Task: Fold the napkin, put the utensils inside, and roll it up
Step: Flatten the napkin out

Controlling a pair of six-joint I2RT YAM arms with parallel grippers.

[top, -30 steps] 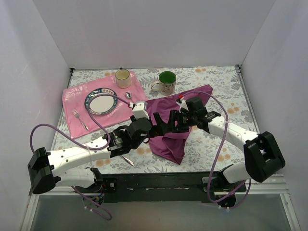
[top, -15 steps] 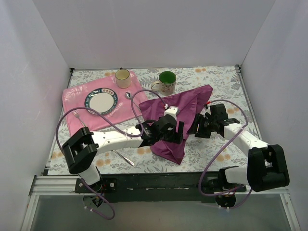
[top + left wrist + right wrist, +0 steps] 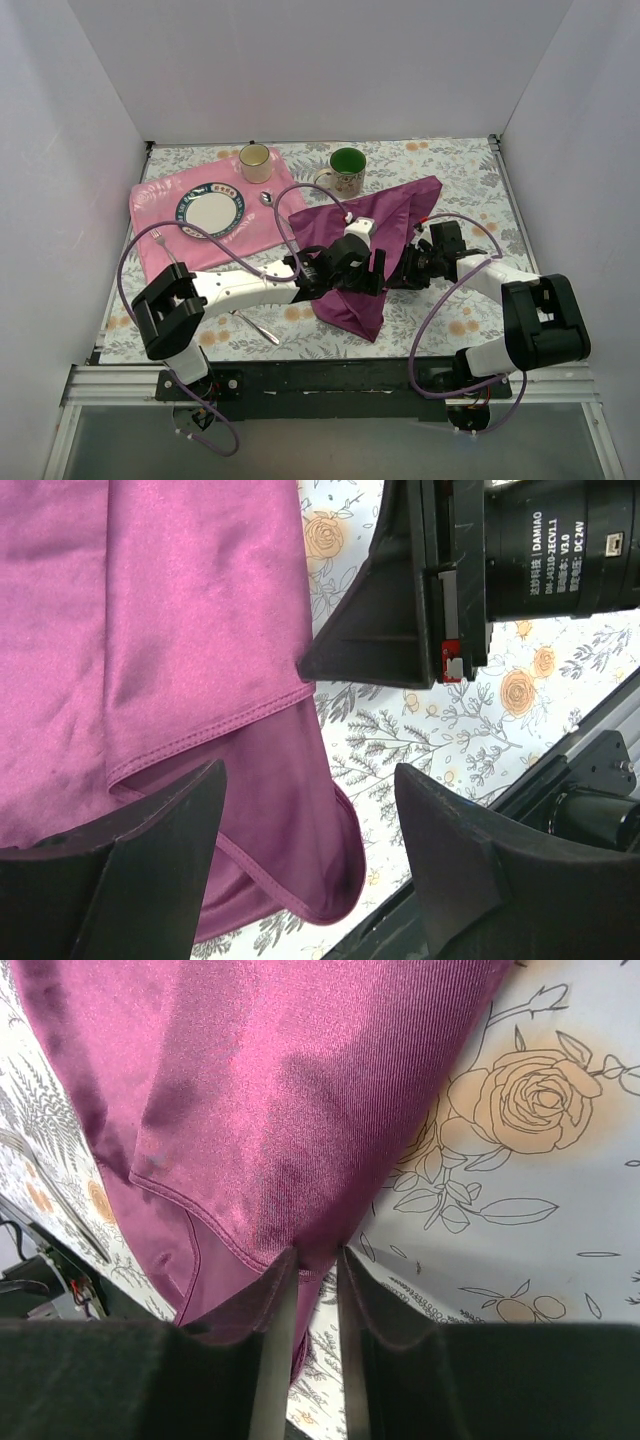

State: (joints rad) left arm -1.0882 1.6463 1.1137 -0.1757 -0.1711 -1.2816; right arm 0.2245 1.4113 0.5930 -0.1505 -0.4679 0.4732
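The dark purple napkin point(image 3: 385, 215) lies crumpled on the floral table, one corner pointing back right and a folded lobe point(image 3: 180, 630) toward the near edge. My left gripper point(image 3: 362, 272) is open and straddles that near lobe point(image 3: 308, 865) without pinching it. My right gripper point(image 3: 394, 277) comes in from the right, and its jaws point(image 3: 315, 1290) are shut on the napkin's right edge point(image 3: 290, 1080). The fork point(image 3: 164, 248) rests on the pink mat. The spoon point(image 3: 267, 198) lies at the mat's right edge.
A pink mat point(image 3: 160, 195) at the back left carries a patterned plate point(image 3: 211, 211) and a yellow mug point(image 3: 255, 161). A green-lined mug point(image 3: 346, 170) stands behind the napkin. Another silver utensil point(image 3: 258, 328) lies near the front edge under the left arm. White walls enclose three sides.
The left arm swung right until its open gripper sat over the napkin's near lobe. The right gripper moved right and down to the napkin's edge and closed on it.
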